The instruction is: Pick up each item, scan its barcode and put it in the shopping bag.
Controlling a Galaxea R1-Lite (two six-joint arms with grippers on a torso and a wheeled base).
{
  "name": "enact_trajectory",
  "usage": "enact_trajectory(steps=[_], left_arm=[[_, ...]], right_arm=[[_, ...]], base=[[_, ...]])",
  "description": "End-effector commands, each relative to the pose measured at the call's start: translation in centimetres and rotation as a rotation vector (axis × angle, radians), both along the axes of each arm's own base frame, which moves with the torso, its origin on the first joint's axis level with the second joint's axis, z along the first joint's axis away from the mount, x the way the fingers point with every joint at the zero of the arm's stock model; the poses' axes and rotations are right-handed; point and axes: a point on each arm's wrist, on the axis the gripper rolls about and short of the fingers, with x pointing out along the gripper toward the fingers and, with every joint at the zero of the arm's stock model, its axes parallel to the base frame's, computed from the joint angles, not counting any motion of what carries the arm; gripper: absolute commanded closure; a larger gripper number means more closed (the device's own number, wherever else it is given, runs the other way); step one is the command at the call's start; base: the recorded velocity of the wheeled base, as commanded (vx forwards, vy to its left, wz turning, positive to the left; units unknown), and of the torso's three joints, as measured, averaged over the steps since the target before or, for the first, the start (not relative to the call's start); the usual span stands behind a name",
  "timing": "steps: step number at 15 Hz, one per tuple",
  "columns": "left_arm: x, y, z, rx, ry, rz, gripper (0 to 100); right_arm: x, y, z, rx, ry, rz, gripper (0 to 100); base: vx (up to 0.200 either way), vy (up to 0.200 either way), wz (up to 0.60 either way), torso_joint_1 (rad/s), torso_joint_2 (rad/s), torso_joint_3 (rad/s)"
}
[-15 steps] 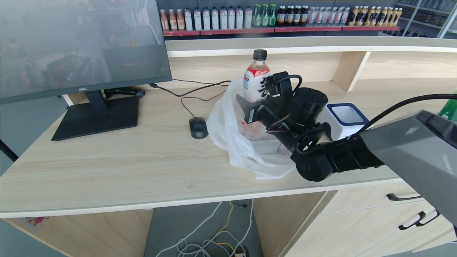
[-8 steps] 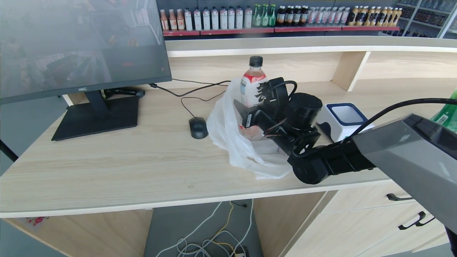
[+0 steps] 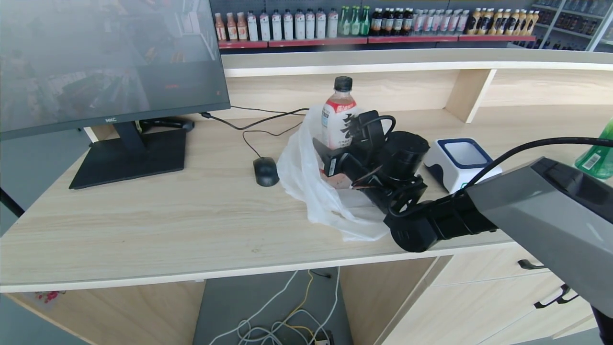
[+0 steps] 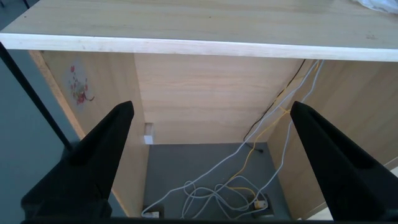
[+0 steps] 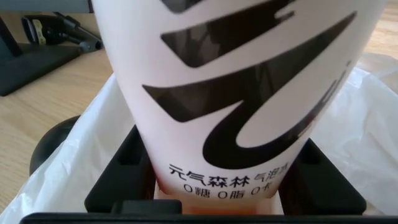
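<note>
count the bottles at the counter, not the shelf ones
2: a bottle held by the right end effector at the bag; a green bottle at the counter's right end. Others may be hidden.

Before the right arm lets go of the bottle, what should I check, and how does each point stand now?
1. Right jaws grip the bottle: ok, shut on its lower body.
2. Bottle upright: ok.
3. Bottle inside the shopping bag: ok, white plastic shows on both sides of it.
4. Bottle base resting on something: cannot tell, hidden.
5. Barcode scanned: cannot tell.
6. Left jaws out of the way: ok, open, below the counter.
</note>
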Motion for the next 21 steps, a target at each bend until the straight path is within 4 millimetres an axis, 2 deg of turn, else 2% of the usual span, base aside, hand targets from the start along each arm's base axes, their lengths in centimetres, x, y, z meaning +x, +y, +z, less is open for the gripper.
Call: enact_trajectory(steps=[1, 7, 8, 18, 21], left_arm=[[0.0, 0.0, 0.0, 0.000, 0.000, 0.000, 0], [0.0, 0.0, 0.0, 0.000, 0.000, 0.000, 0], [0.0, 0.0, 0.0, 0.000, 0.000, 0.000, 0], [0.0, 0.0, 0.0, 0.000, 0.000, 0.000, 0], [0.0, 0.0, 0.0, 0.000, 0.001, 0.000, 0]], right_arm=[[-0.1, 0.2, -0.5, -0.009, 0.014, 0.002, 100], [-0.1, 0.1, -0.4, -0.008, 0.011, 0.000, 100], [-0.1, 0.1, -0.4, -0.007, 0.013, -0.001, 0], [-0.5, -0.4, 0.7, 0.029, -0.054, -0.010, 0], [-2.0, -1.3, 0.7, 0.018, -0.050, -0.012, 0]], base=[[0.000, 0.000, 0.00, 0.000, 0.00, 0.000], [0.000, 0.000, 0.00, 0.000, 0.00, 0.000], [0.000, 0.000, 0.00, 0.000, 0.00, 0.000], [0.000, 0.000, 0.00, 0.000, 0.00, 0.000], [0.000, 0.000, 0.00, 0.000, 0.00, 0.000]])
